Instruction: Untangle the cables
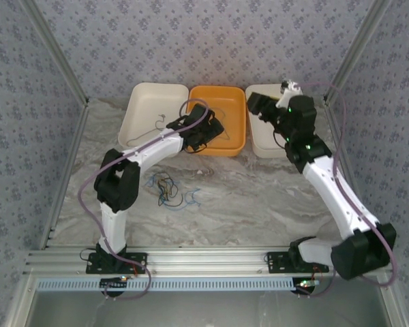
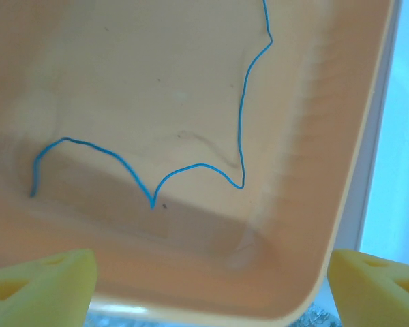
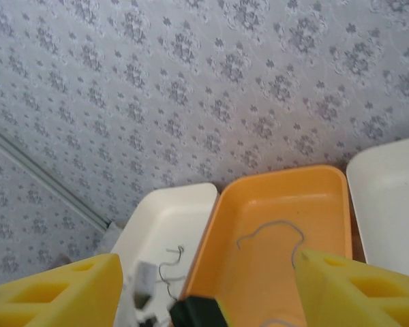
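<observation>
Top external: I see a tangle of cables (image 1: 167, 189) on the table (image 1: 259, 204), left of centre. Left wrist: my left gripper (image 2: 208, 289) has its fingers spread apart at the bottom corners, and a blue cable (image 2: 198, 165) lies in the orange tray (image 2: 307, 170). Right wrist: the right gripper (image 3: 204, 289) also has its fingers spread apart.

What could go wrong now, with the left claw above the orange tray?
The open left claw hangs close over the blue cable in the orange tray; pulling back low might drag it out. The tangled cables lie beside the left arm's elbow; a swing back could sweep them aside.
</observation>
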